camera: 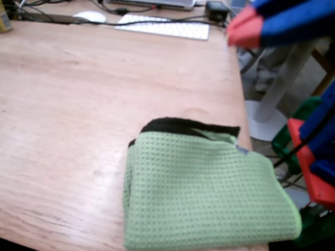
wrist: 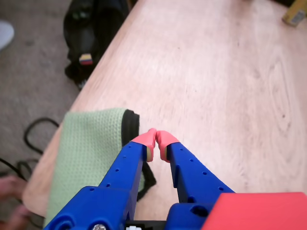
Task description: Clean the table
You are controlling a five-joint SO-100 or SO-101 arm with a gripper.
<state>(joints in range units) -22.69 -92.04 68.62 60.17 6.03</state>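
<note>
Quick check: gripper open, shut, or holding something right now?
Gripper: shut, red fingertips touching, nothing between them; it sits above the wooden table, beside the green cloth.

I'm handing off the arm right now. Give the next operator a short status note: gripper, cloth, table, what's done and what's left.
Gripper: shut, empty, held above the table, fingertips touching.
Green cloth: folded, lying at the table's corner, beside the gripper in the wrist view, not grasped.
A keyboard and mouse sit at the far edge in the fixed view.
Done: no wiping evident.
Left: open the gripper, take the cloth, wipe the tabletop.
</note>
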